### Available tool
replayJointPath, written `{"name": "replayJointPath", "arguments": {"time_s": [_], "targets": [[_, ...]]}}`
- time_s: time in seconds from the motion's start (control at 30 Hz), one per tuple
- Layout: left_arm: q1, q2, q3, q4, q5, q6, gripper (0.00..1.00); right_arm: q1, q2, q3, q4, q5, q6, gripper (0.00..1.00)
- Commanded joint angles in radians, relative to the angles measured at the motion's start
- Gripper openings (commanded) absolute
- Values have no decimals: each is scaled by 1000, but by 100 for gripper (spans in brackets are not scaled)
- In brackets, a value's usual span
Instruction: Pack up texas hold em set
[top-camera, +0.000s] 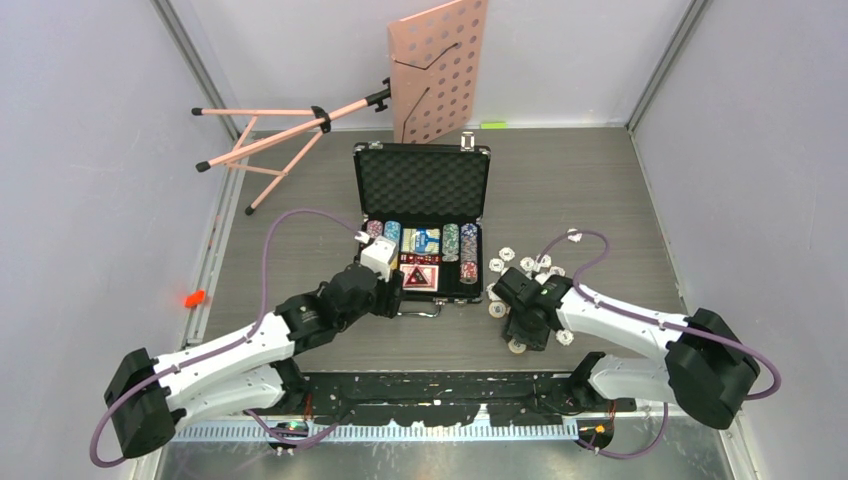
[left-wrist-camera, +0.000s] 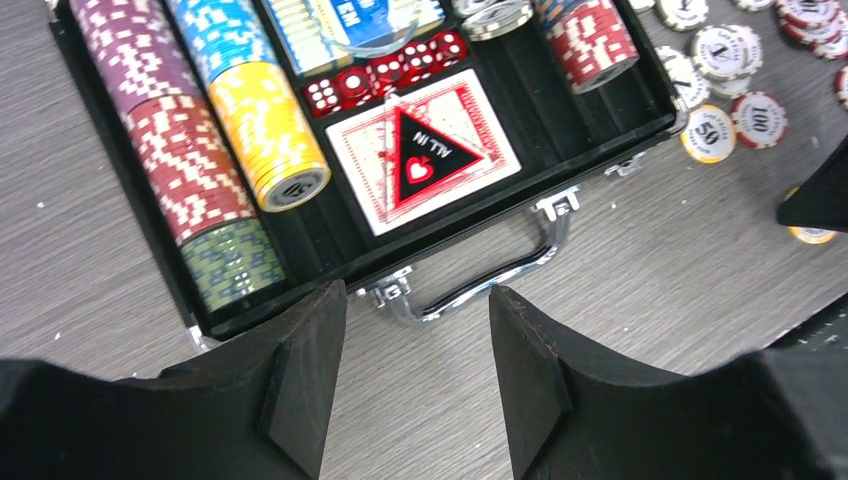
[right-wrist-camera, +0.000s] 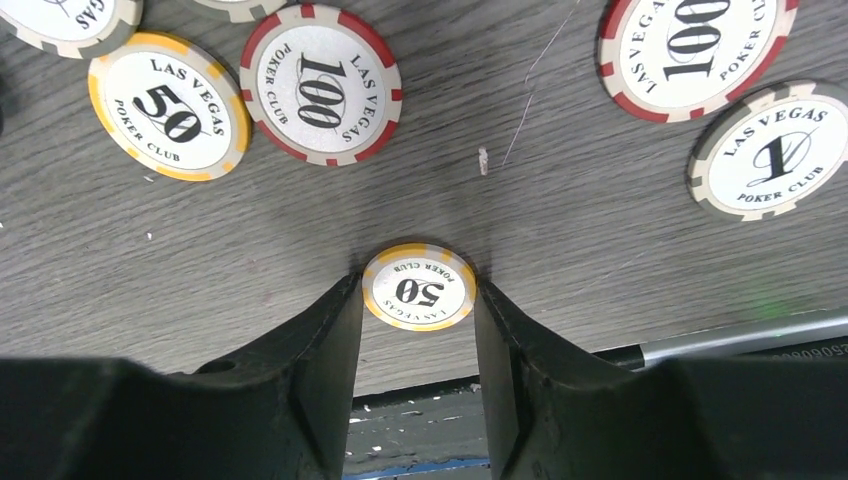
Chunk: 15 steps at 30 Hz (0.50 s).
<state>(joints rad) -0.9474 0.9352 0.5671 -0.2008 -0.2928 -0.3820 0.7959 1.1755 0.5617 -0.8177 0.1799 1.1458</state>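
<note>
**Case mostly filled, loose chips left to collect**

The black case (top-camera: 421, 182) lies open on the counter (top-camera: 600, 200), lid up, and much of the set is already in it. The chip rows (left-wrist-camera: 265, 130) lie in their channels, a card deck (left-wrist-camera: 425, 150) marked "ALL IN" sits in the middle, and the red dice (left-wrist-camera: 385, 75) are lined up just behind it. The right-hand chip channels look only part full. A scatter of loose chips (top-camera: 530, 265) lies on the counter just to the right of the case. By my reading the job is past halfway: those chips must go in and the lid must be shut.

The right end effector (right-wrist-camera: 418, 300) is down at the counter among the strays. It stands at the width of one yellow 50 chip (right-wrist-camera: 417, 285), with a finger against each side of its rim (how firm the grip is, the view does not tell).

The left end effector (left-wrist-camera: 415, 300) hangs about half open and holds nothing. It is above the near edge of the case, over the handle (left-wrist-camera: 480, 290).
</note>
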Motion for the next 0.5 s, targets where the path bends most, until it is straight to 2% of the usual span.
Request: {"name": "replayJointPath", "arguments": {"time_s": [0.0, 0.23, 0.47], "targets": [[-2, -62, -49, 47, -71, 41, 57, 5, 37, 25, -29, 38, -4, 38], [-2, -117, -167, 167, -79, 53, 56, 2, 50, 187, -45, 94, -27, 33], [-2, -135, -201, 190, -133, 52, 56, -16, 182, 291, -24, 111, -69, 32]]}}
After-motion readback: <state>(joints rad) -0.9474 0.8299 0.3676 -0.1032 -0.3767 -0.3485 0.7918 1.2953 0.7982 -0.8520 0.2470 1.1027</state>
